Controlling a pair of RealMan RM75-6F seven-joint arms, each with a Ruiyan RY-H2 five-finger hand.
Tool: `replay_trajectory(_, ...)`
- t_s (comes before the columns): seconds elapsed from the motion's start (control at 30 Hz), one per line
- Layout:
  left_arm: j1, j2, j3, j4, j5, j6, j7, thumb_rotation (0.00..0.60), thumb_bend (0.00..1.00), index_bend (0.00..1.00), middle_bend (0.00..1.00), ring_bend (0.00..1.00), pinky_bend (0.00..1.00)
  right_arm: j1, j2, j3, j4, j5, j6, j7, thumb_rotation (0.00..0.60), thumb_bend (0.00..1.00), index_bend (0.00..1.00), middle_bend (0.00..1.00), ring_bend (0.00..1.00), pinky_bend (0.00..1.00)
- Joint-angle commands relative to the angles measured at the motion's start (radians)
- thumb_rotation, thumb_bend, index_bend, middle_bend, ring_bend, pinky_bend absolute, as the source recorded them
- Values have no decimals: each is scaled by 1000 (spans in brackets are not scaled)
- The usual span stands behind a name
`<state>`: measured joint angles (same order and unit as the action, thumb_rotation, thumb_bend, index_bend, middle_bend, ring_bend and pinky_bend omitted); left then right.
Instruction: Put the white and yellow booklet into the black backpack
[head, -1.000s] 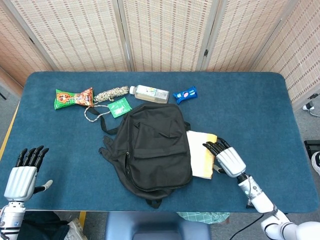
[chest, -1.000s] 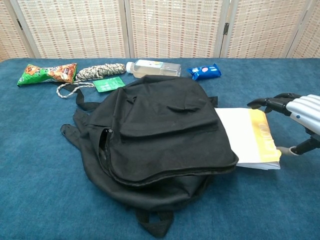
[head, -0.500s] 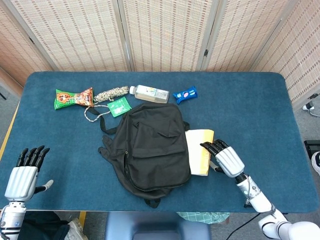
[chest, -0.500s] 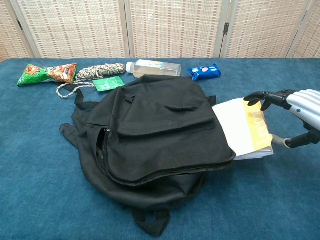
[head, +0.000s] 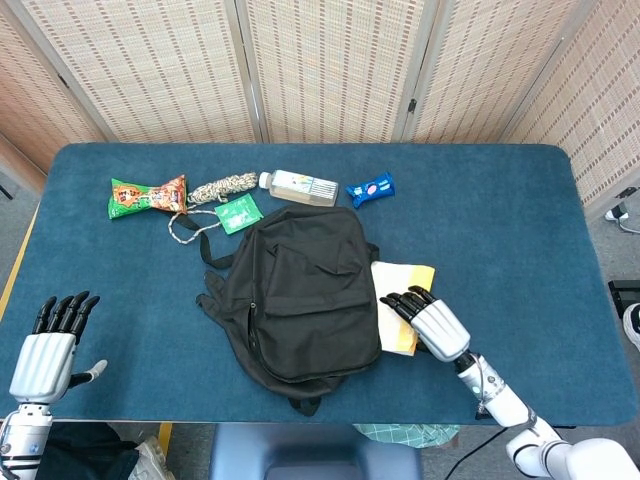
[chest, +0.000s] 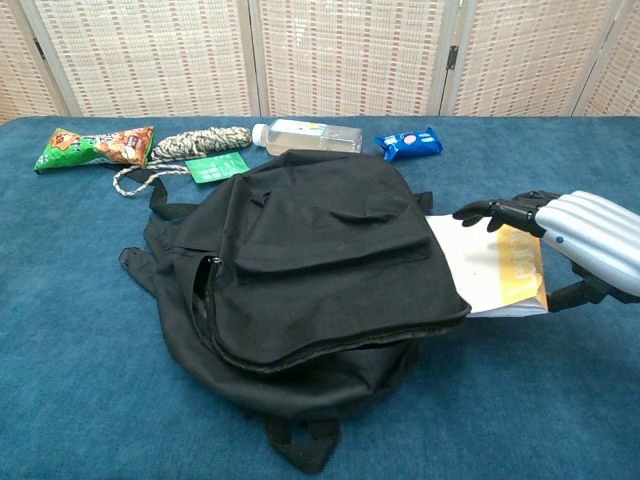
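While the backpack (head: 298, 296) lies flat on the blue bench (head: 520, 220), the booklet (head: 402, 290) sticks out of its right side, partly tucked inside. The right hand (head: 428, 322) rests on the booklet, fingers extended. The left hand (head: 45, 350) hangs spread and empty near the bench's corner.

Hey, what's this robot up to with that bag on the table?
It is working a white and yellow booklet into a black backpack lying flat on the blue table. Its right hand rests over the booklet's outer part with fingers extended. Part of the booklet sits under the bag's edge; the rest sticks out. The left hand hovers idle near the table's corner, holding nothing.
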<state>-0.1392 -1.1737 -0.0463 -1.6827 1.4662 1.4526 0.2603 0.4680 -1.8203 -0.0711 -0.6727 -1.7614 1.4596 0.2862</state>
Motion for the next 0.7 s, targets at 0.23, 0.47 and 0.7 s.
replay_trajectory(0.23,3,0,0,0,-1,3,-3,600,187,145,103,114,0,23,9,2,-66,-2,-24,-78,600,384,255,202,218,134)
replay_trajectory(0.47,1,0,-1,0,0,2,-2,600,187,146,103,114,0,22,2,13,-55,7,-6,-65,600,385,492,253,241,147)
replay_trajectory(0.7,-2,-1,-1,-2,1,-2,2,600,187,145,103,114,0,20,-3,19,-39,13,11,-49,600,385,586,309,276,163)
